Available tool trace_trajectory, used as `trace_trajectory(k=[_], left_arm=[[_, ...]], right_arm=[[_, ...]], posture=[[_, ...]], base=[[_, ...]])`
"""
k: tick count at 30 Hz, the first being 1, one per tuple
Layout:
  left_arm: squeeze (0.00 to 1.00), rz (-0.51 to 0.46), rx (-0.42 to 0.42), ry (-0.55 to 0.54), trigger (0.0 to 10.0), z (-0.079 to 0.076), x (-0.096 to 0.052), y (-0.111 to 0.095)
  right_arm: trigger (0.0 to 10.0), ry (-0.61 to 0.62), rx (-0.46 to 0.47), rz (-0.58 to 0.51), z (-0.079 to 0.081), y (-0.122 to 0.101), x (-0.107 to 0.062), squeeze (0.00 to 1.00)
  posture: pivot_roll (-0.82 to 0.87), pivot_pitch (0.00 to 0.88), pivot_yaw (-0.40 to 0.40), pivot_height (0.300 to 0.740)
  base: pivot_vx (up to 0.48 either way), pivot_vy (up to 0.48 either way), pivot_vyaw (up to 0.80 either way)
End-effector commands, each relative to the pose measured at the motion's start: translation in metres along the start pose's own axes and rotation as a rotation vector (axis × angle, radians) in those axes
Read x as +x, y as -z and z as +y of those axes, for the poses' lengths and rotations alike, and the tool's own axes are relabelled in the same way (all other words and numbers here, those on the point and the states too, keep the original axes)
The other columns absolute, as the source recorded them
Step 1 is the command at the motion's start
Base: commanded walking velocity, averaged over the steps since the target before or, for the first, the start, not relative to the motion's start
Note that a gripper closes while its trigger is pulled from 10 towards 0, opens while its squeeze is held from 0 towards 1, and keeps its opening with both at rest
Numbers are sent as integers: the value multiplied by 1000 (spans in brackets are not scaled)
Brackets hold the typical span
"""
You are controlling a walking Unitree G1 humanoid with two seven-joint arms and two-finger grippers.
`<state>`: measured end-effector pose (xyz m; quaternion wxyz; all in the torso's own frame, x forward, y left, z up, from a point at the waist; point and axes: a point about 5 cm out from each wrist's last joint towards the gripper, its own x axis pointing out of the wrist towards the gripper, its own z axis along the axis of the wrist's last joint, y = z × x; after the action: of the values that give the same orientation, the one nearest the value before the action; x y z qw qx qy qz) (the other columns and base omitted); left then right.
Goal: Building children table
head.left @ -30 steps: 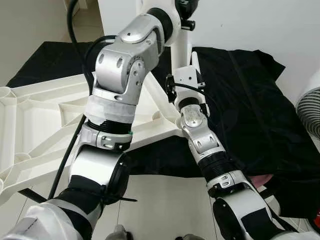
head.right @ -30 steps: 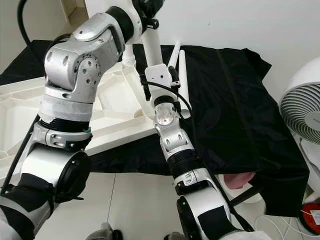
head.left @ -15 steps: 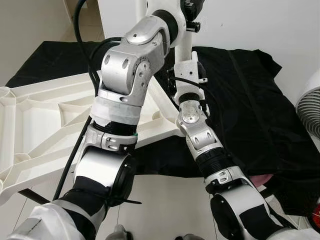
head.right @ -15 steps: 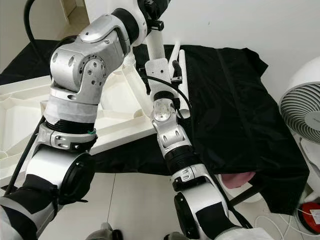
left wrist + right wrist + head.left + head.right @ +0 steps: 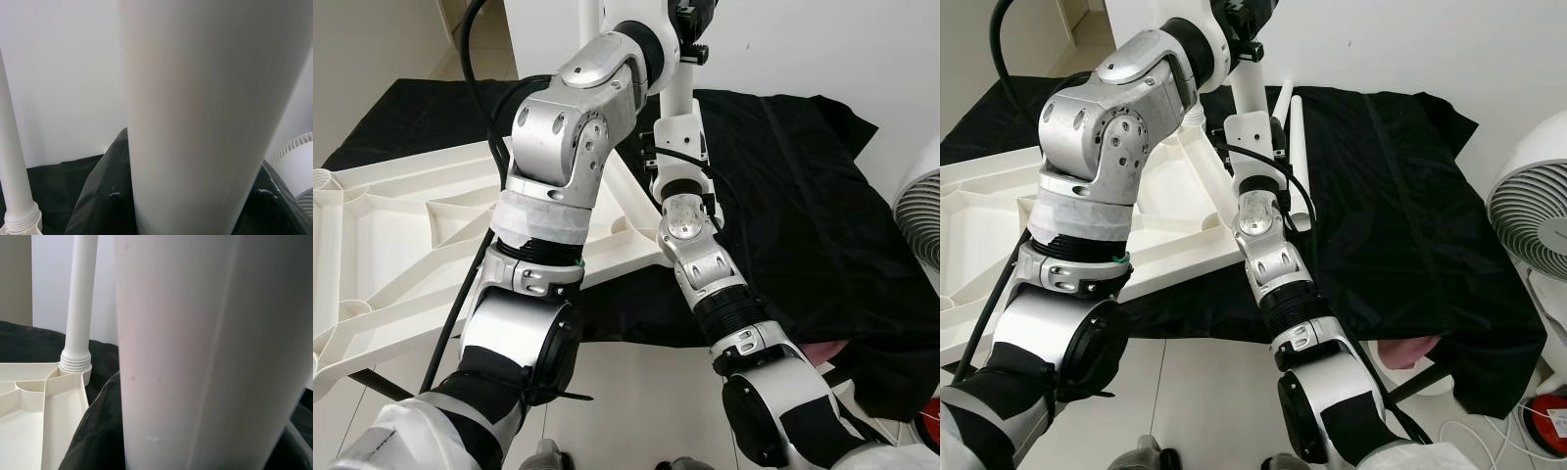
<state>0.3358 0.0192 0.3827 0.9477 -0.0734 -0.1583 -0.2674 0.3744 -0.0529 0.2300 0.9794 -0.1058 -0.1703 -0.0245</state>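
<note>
The white table top (image 5: 391,225) lies upside down, partly on a black cloth (image 5: 1400,196). A white table leg (image 5: 677,93) stands upright at its near right corner. My left gripper (image 5: 690,20) is shut on the leg high up. My right gripper (image 5: 677,147) is shut on the same leg lower down, just above the corner. The leg looms very close in the left wrist view (image 5: 195,122) and the right wrist view (image 5: 195,357). A second leg (image 5: 80,298) stands screwed into another corner socket.
Another white leg (image 5: 1295,147) shows over the black cloth behind my right arm. A white fan (image 5: 1533,225) stands at the right by the wall. Pale floor tiles (image 5: 636,392) lie in front of the cloth. A white wall rises behind.
My right wrist has slid up the leg and farther from me. My left elbow has swung a little to the right. The leg still stands upright.
</note>
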Motion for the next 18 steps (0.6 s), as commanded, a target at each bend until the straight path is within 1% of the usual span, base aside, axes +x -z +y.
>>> trace_trajectory(k=[1,4,5,6,7,9,10,11,12,13,16,17,18], left_arm=[[0,-38,21,-38,10000,-4,0,-12],[0,-50,26,-33,10000,-5,-1,-14],[0,-63,40,-25,10000,-6,-2,-16],[0,-73,56,-17,10000,-8,-2,-18],[0,-89,70,14,10000,-11,-3,-19],[0,-136,74,93,10000,-22,-6,-24],[1000,-151,45,125,10000,-25,-7,-26],[1000,-151,45,125,10000,-25,-7,-26],[1000,-168,10,159,10000,-28,-8,-27],[1000,-168,10,159,10000,-28,-8,-27],[1000,-182,44,204,10000,-31,-12,-29],[1000,-182,44,204,10000,-31,-12,-29],[498,-183,45,221,10000,-30,-14,-29]], right_arm=[[0,-2,-5,20,1,4,0,0],[0,11,-5,29,-1,6,0,0],[3686,15,-1,34,-2,7,1,0],[5373,18,0,38,-3,7,1,0],[10000,22,2,40,-4,8,1,0],[10000,29,19,43,-6,8,2,0],[10000,30,24,42,-7,7,3,0],[10000,30,24,42,-7,7,3,0],[10000,32,28,41,-8,7,4,0],[10000,32,28,41,-8,7,4,0],[10000,33,93,45,-11,7,5,0],[10000,33,93,45,-11,7,5,0],[10000,38,113,45,-13,7,5,0]], posture=[[-52,33,27,740],[-52,33,27,740],[-52,35,25,740],[-52,35,25,740],[-50,34,23,740],[-50,34,23,740],[-50,34,23,740],[-50,34,23,740],[-50,34,23,740],[-50,34,23,740],[-53,30,26,740],[-53,30,26,740],[-53,31,28,740]], base=[[0,0,0],[0,0,0],[0,0,0],[0,0,0],[0,0,0],[0,0,0],[0,0,0],[0,0,0],[0,0,0],[0,0,0],[0,0,0],[0,0,0],[0,0,0]])
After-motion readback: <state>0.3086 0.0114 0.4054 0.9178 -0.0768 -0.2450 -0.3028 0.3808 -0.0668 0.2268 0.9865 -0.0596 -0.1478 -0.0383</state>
